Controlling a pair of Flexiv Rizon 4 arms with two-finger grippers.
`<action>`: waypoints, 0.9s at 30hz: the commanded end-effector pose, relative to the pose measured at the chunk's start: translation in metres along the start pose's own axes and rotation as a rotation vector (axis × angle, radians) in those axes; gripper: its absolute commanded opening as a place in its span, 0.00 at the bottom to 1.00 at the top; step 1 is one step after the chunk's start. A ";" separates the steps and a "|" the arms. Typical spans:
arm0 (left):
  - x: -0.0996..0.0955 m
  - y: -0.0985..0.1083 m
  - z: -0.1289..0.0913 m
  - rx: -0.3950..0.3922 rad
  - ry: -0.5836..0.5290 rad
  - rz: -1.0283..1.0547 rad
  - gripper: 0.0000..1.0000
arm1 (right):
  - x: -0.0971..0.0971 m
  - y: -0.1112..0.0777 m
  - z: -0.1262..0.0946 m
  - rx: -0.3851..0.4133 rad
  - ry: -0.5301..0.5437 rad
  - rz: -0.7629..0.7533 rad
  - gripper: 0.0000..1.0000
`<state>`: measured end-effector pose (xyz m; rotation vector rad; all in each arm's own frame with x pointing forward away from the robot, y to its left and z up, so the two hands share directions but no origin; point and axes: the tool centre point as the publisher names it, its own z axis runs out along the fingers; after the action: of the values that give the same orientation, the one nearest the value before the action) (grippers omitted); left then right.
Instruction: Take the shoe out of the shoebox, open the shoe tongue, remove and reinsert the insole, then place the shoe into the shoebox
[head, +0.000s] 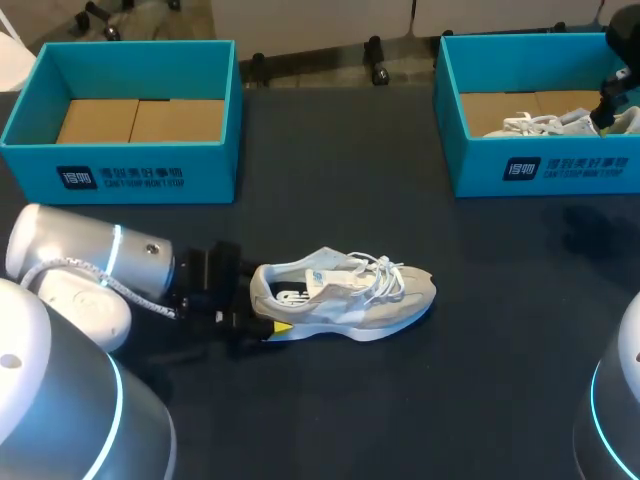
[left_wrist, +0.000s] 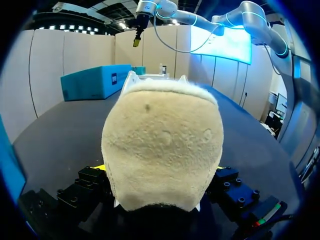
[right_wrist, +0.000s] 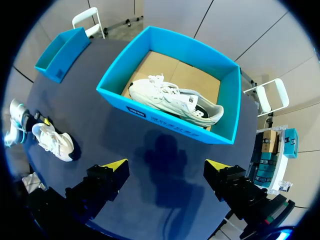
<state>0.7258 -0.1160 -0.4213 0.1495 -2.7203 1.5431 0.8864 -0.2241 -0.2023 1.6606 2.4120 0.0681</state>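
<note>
A white and beige sneaker (head: 345, 295) lies on its sole in the middle of the dark table, toe to the right. My left gripper (head: 255, 297) is at its heel, open. In the left wrist view the fuzzy beige heel (left_wrist: 162, 145) sits between the fingers of that gripper (left_wrist: 159, 172) and hides the rest of the shoe. My right gripper (right_wrist: 165, 165) hangs open and empty high above the table in front of the right teal shoebox (right_wrist: 165, 120), in which a second white sneaker (right_wrist: 175, 100) lies. From that view the first sneaker (right_wrist: 52, 140) is far off beside my left arm.
An empty teal shoebox (head: 120, 180) with a cardboard floor stands at the back left. The right shoebox (head: 545, 165) stands at the back right, with my right gripper (head: 612, 100) in front of its near side. Bare table lies between the boxes and around the sneaker.
</note>
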 end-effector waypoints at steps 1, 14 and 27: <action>-0.003 0.001 0.003 -0.015 0.014 0.002 0.92 | 0.000 0.000 0.000 0.000 -0.002 0.000 1.00; -0.005 0.002 0.004 -0.044 0.037 0.031 0.00 | 0.000 0.000 0.000 0.000 -0.002 0.000 1.00; -0.013 0.006 0.002 -0.054 0.048 0.025 0.00 | 0.000 0.000 0.000 0.000 -0.002 0.000 1.00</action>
<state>0.7313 -0.1155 -0.4248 0.0815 -2.7404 1.4689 0.8864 -0.2241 -0.2023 1.6606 2.4120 0.0681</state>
